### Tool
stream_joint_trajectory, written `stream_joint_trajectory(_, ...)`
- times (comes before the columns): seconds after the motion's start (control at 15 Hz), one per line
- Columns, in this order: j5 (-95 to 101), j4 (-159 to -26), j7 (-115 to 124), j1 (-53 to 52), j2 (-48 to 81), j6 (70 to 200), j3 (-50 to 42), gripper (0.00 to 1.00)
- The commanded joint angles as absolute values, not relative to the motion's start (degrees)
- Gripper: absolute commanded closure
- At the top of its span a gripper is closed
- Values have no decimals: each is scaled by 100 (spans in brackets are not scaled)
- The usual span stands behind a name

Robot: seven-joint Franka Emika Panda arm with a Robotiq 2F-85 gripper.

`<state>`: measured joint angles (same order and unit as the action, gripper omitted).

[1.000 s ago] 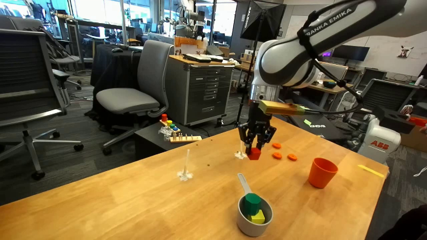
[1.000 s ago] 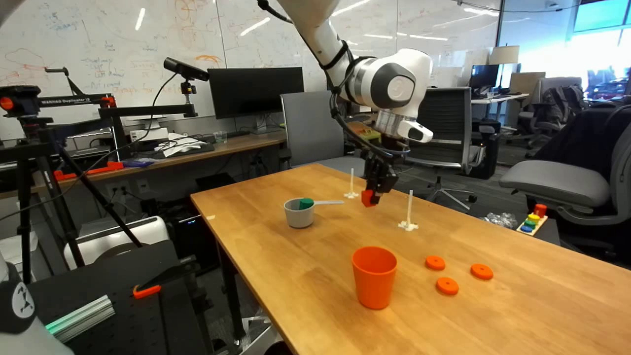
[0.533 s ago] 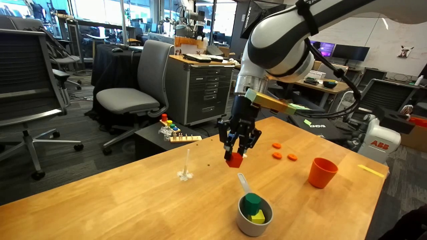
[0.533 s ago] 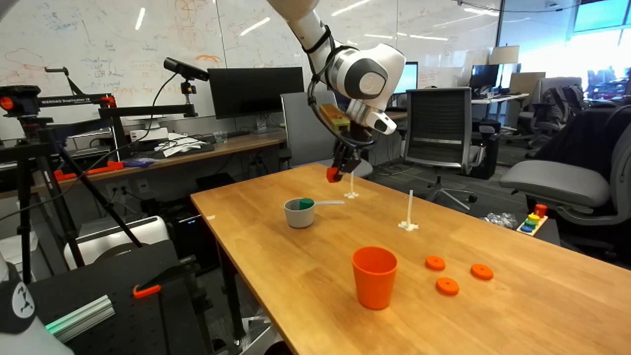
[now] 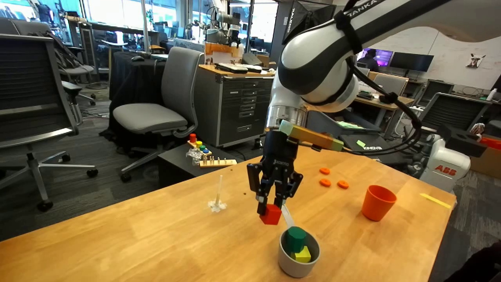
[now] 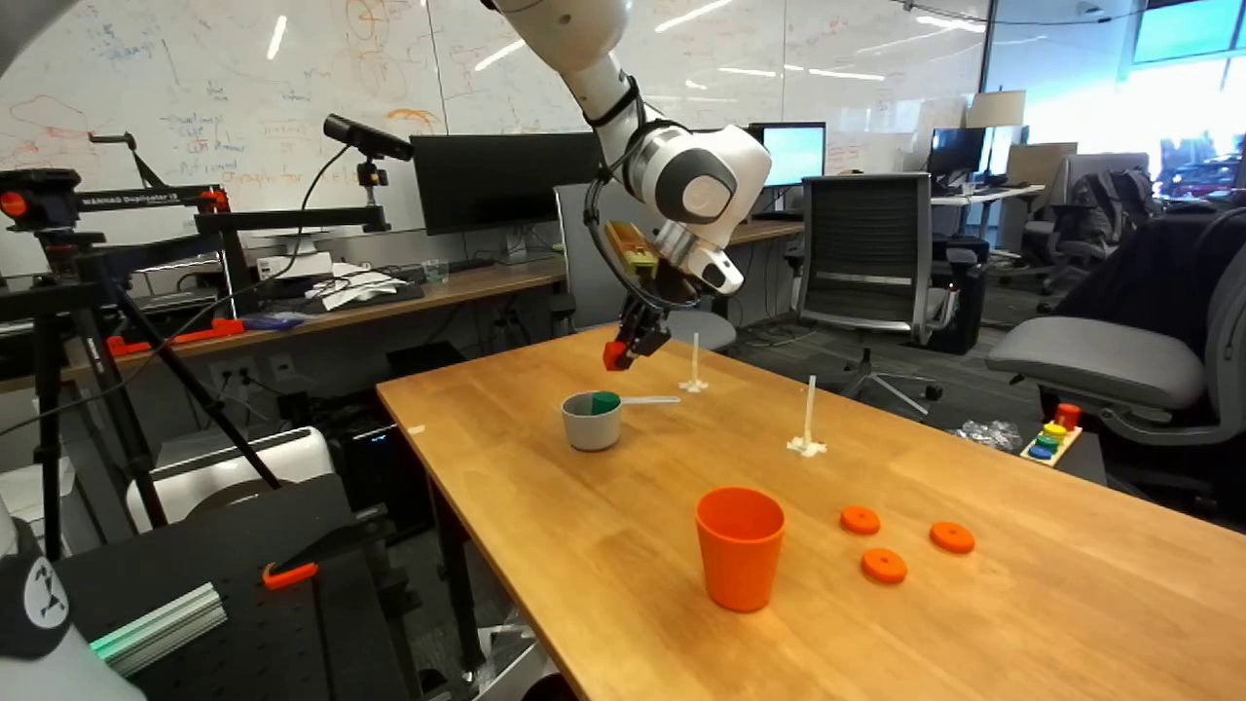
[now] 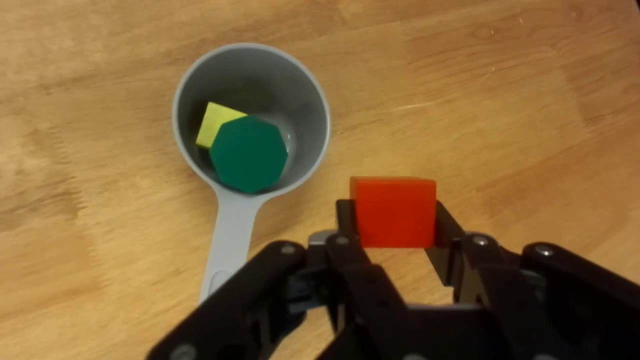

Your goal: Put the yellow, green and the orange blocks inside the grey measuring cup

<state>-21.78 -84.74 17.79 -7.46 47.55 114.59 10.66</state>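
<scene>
My gripper [image 7: 395, 216] is shut on the orange block [image 7: 397, 212], a red-orange cube held between the fingertips. The block also shows in both exterior views [image 5: 271, 214] [image 6: 614, 355], held above the table. The grey measuring cup [image 7: 318, 155] stands upright on the table with its handle [image 7: 231, 232] towards the gripper side. The green block [image 7: 248, 154] and the yellow block [image 7: 216, 122] lie inside the cup, the green partly over the yellow. In the wrist view the held block is right of the cup's handle, apart from the rim.
An orange cup [image 5: 378, 203] stands on the table. Several small orange discs [image 6: 883, 565] lie near it. Two thin upright pegs [image 6: 809, 414] [image 6: 695, 360] are fixed to the table. A yellow strip [image 5: 435, 200] lies near the table's edge.
My gripper has carried the orange block across the table towards the grey measuring cup and, over the last half second, lower. The cup and the blocks in it have not moved.
</scene>
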Motion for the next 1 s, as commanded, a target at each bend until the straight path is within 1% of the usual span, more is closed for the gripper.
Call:
stream_joint_trajectory(0.0, -2311, -8117, 1916, -766, 4832, 10989, 1015, 88)
stream_joint_trajectory(0.33, -2291, -7988, 2094, -810, 4847, 10851, 935, 88)
stream_joint_trajectory(0.6, -2356, -8547, 1885, -815, 4370, 11627, 988, 88)
stream_joint_trajectory(0.73, -2172, -8615, 1885, -907, 4248, 11625, 952, 88)
stream_joint_trajectory(0.93, -2233, -9393, 1747, -818, 3726, 11642, 958, 88)
